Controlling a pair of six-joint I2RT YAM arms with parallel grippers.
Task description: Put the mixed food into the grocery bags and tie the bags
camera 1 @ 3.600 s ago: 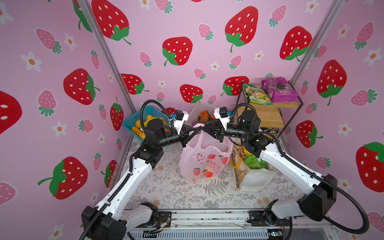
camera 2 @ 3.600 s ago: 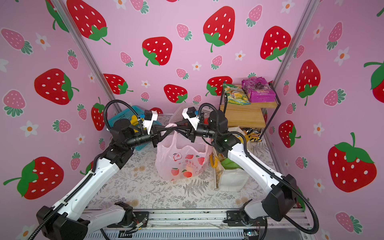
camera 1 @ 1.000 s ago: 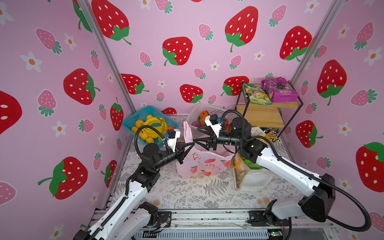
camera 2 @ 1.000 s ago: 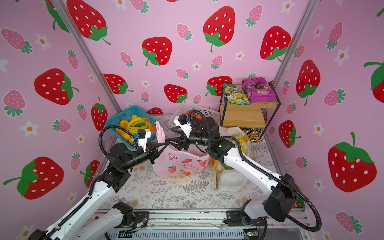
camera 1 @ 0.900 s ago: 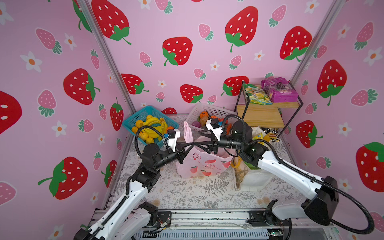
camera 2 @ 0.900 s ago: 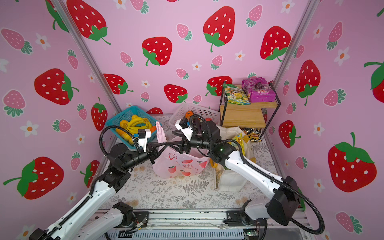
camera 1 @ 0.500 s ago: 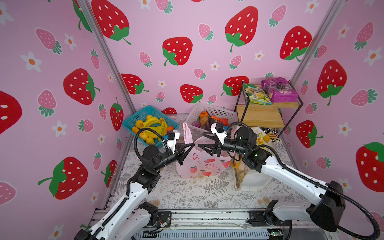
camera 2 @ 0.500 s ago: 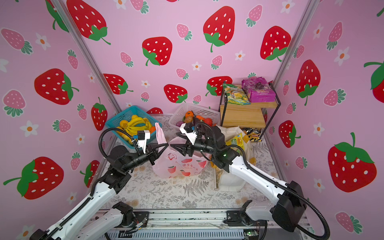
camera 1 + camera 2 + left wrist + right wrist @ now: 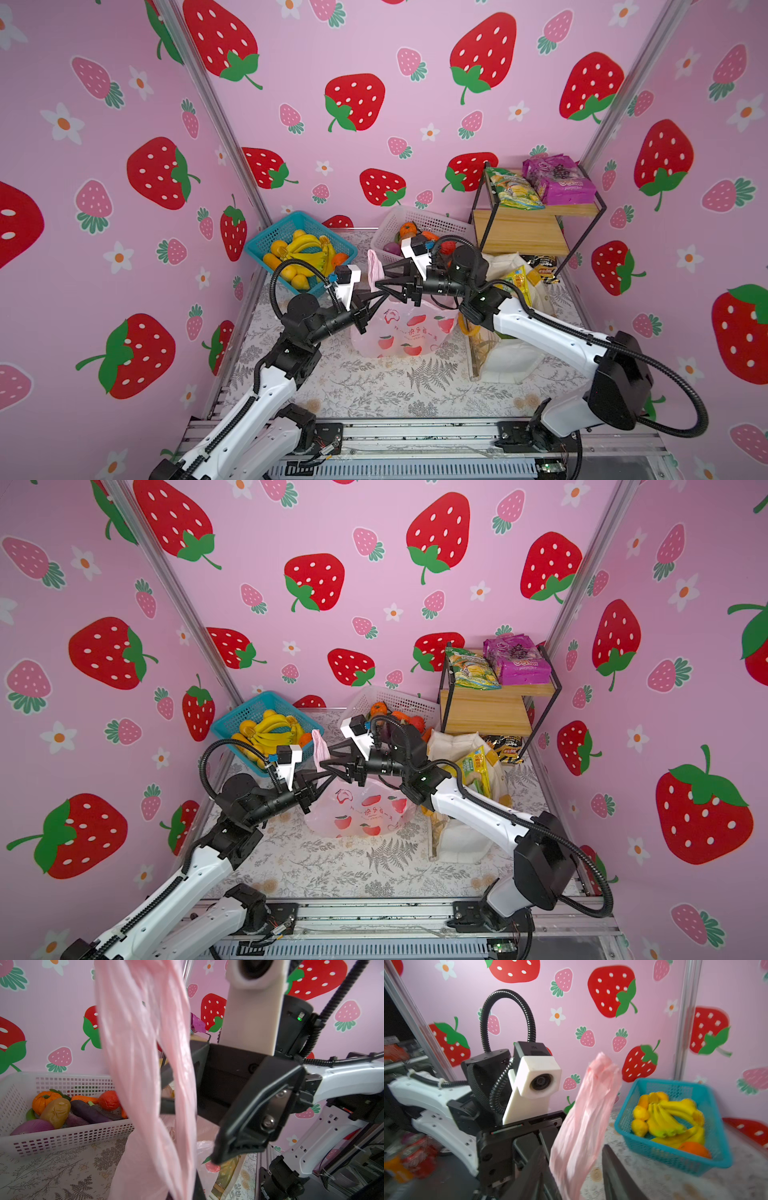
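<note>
The thin translucent pink carrier bag with red fruit prints (image 9: 401, 332) is rested on the floral table (image 9: 374, 390), just beside the white tote (image 9: 505, 361). 1 twisted loop handle (image 9: 587, 1115) is pinched upright by the closed left gripper (image 9: 382, 294), so it can be taken between the right gripper's (image 9: 574, 1147) parted jaws, presumably for tying.

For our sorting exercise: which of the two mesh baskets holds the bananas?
The blue basket, on the left, holds the bananas; the white basket beside it holds vegetables.

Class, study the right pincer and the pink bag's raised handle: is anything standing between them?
Nothing visible does. The pink handle rises directly between the parted jaws of the right pincer, with the left pincer clamped on it lower down.
</note>
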